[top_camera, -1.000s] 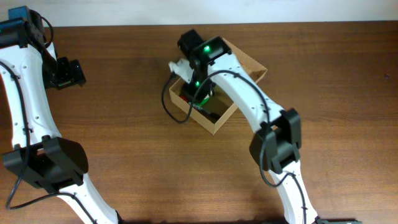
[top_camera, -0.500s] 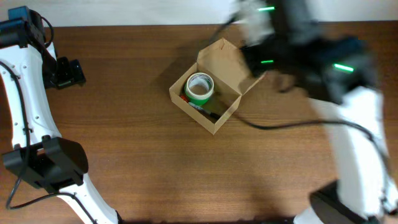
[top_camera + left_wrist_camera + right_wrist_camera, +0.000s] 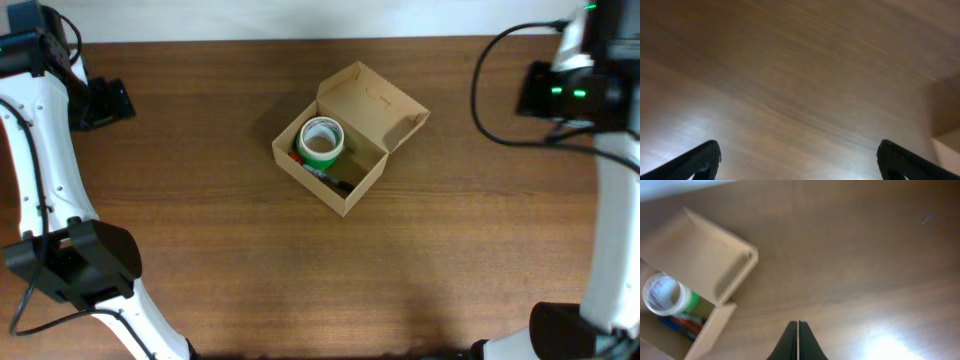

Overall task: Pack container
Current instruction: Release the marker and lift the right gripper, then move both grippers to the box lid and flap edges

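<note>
The container (image 3: 352,188), a tan cardboard box with its flap lid (image 3: 375,100) standing open, sits at the table's middle. Inside lie a green-and-white tape roll (image 3: 321,141) and some red and dark pens (image 3: 325,176). The box also shows in the right wrist view (image 3: 705,262), with the tape roll (image 3: 666,295) inside. My right gripper (image 3: 798,330) is shut and empty, over bare table right of the box. My left gripper (image 3: 799,160) is open and empty over bare wood at the far left.
The right arm (image 3: 580,90) is at the right edge of the table. The left arm (image 3: 40,120) runs along the left edge. The table's back edge (image 3: 300,40) meets a white wall.
My right arm has pulled away from over the box and swung to the far right edge. The tape roll now shows inside the box. The left arm has barely moved.
</note>
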